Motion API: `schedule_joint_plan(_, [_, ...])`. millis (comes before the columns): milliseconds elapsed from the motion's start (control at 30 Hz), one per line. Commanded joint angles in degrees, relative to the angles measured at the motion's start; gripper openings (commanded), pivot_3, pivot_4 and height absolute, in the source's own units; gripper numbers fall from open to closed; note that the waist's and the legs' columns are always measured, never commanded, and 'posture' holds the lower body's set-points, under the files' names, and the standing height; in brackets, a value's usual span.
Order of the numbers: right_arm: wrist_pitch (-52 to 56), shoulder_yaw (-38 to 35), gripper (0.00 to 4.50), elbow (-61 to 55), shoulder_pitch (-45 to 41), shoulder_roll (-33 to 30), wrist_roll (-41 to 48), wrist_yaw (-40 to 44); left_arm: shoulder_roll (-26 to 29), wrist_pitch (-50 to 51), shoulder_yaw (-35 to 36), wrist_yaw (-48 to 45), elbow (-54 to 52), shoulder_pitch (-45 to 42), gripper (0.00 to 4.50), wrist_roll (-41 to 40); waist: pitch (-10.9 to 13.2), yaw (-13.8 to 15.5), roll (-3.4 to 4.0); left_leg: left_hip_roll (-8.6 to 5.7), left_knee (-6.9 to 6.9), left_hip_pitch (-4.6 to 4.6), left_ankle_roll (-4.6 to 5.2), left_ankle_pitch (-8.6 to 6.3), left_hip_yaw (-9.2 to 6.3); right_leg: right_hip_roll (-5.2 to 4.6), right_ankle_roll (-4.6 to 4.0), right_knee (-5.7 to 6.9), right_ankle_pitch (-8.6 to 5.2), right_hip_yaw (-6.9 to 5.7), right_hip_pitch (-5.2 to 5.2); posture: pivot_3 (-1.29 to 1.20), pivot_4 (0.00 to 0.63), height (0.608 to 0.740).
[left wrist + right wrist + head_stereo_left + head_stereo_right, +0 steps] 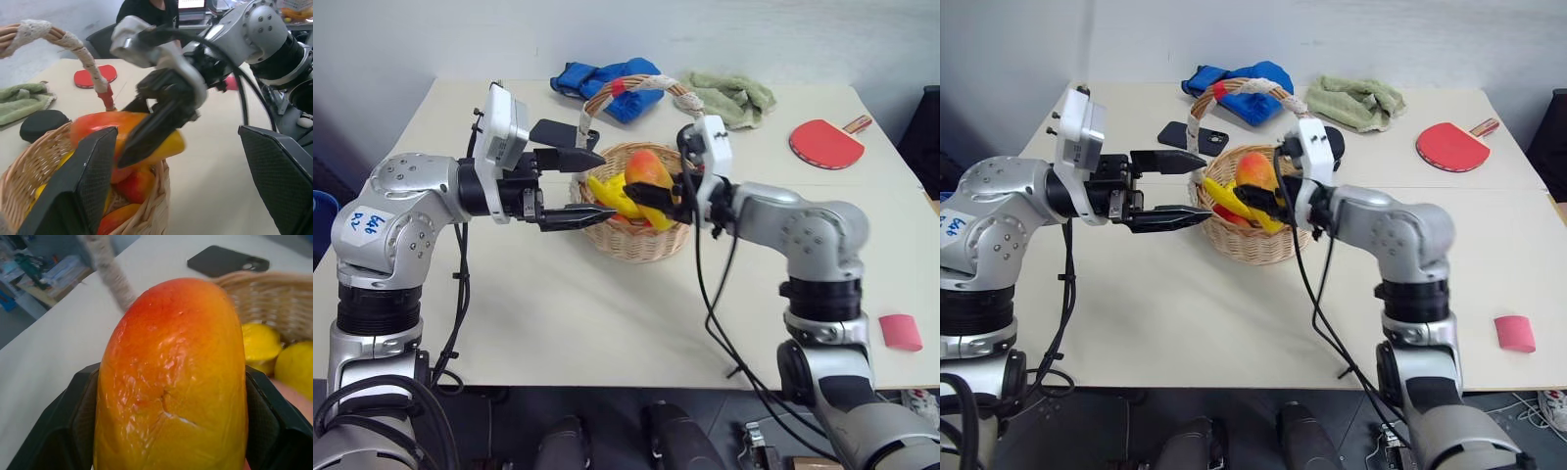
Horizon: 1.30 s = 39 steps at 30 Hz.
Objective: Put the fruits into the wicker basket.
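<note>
The wicker basket (631, 240) stands upright mid-surface, its arched handle (636, 90) cloth-wrapped. The yellow-orange-red mango (648, 171) is clamped in the right tool (654, 196) above the basket. The banana (612, 191) and small yellow fruits (261, 347) lie inside.

Glossy, faintly wrinkled mango (171, 377), rough woven wicker basket (636, 240), seemingly matt table (607, 313)

One basket (631, 240), one mango (648, 168), one banana (612, 193), one paddle (827, 143), two cloths (607, 83) (729, 95), one pink block (900, 331), one phone (1192, 136).
</note>
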Motion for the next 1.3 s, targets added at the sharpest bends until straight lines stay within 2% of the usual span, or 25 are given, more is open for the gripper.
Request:
schedule_joint_plan(33, [-6.7, 2.1, 3.16, 5.1, -4.0, 1.9, -4.7, 2.1, -0.1, -0.5, 1.5, 1.1, -2.9, 0.3, 4.16, -1.0, 0.0, 0.0, 0.00, 0.00, 0.00, -0.06, 0.00, 0.00, 0.00, -0.04, 0.00, 0.06, 0.00, -0.02, -0.09, 0.00, 0.150, 0.740])
schedule_joint_plan(100, [-7.9, 3.5, 3.88, 6.6, -5.4, 3.2, -5.9, 3.7, -0.3, -0.7, 1.5, 1.5, -3.3, 0.7, 4.16, -1.0, 0.0, -0.1, 0.00, 0.00, 0.00, -0.09, 0.00, 0.00, 0.06, -0.06, 0.00, 0.17, 0.00, 0.00, -0.21, 0.00, 0.150, 0.740])
schedule_joint_plan(167, [-7.5, 3.6, 4.40, 4.9, -5.2, 3.3, -5.7, 5.2, -0.4, -0.8, 1.5, 1.7, -3.2, 0.9, 4.16, -0.9, 0.0, -0.4, 0.00, 0.02, -0.01, -0.09, -0.03, 0.01, 0.06, -0.05, 0.00, 0.27, 0.00, -0.01, -0.27, 0.00, 0.150, 0.740])
schedule_joint_plan(367, [-4.0, 0.9, 4.46, -7.0, -3.5, 0.9, -1.7, 8.2, -0.8, -1.2, 1.5, 1.8, -2.7, 1.0, 4.16, -0.7, 0.0, -0.6, 0.00, 0.02, 0.01, -0.09, -0.07, 0.04, 0.05, -0.05, 0.00, 0.34, 0.00, -0.03, -0.27, 0.00, 0.150, 0.740])
schedule_joint_plan(533, [7.9, -8.0, 4.46, -24.8, 3.4, -6.7, 8.7, 7.1, -1.7, -1.5, 0.6, 1.5, -1.9, -0.4, 4.16, -0.6, 0.0, 0.2, -0.01, 0.02, 0.00, -0.10, -0.06, 0.03, -0.03, -0.08, 0.00, 0.29, 0.00, -0.10, -0.22, 0.00, 0.150, 0.740])
schedule_joint_plan(667, [7.9, -9.0, 4.46, -29.2, 10.0, -12.6, 5.1, 4.1, -1.9, -2.1, -0.1, 0.8, -0.3, -1.8, 4.16, -0.1, 0.0, 0.1, -0.04, 0.00, 0.03, -0.10, -0.04, 0.03, -0.01, -0.08, 0.00, 0.20, 0.00, -0.06, -0.15, 0.00, 0.150, 0.740])
schedule_joint_plan(900, [-3.1, -6.6, 4.46, -21.3, 10.7, -9.9, -3.8, 0.3, -2.8, -2.8, -1.4, -0.3, 1.3, -3.7, 4.16, 0.4, 0.0, -0.7, -0.03, 0.02, -0.02, -0.04, -0.10, 0.10, 0.18, 0.08, -0.03, 0.23, -0.01, 0.14, -0.21, 0.00, 0.150, 0.740])
schedule_joint_plan(1000, [-9.6, -6.1, 4.46, -12.8, 7.9, -6.5, -8.6, -2.6, -3.4, -3.2, -2.1, -0.5, 1.7, -4.5, 4.16, 0.5, 0.0, -0.8, -0.04, 0.02, -0.02, -0.04, -0.10, 0.10, 0.18, 0.08, -0.03, 0.23, -0.01, 0.14, -0.22, 0.00, 0.150, 0.740])
schedule_joint_plan(1200, [-18.3, -4.2, 4.46, -2.1, 4.7, -3.0, -12.9, -0.5, -4.4, -3.5, -2.5, -0.4, 1.7, -5.0, 4.16, 0.7, 0.0, -0.7, -0.03, 0.02, -0.04, -0.05, -0.09, 0.10, 0.15, 0.06, -0.03, 0.25, 0.00, 0.10, -0.24, 0.00, 0.150, 0.740])
schedule_joint_plan(1300, [-22.1, -4.0, 3.87, 1.7, 4.2, -2.7, -15.0, 0.0, -4.7, -3.7, -2.5, -0.3, 1.8, -5.2, 4.16, 0.8, 0.0, -0.8, -0.03, 0.02, -0.04, -0.05, -0.09, 0.09, 0.16, 0.05, -0.03, 0.24, 0.00, 0.10, -0.24, 0.00, 0.150, 0.740])
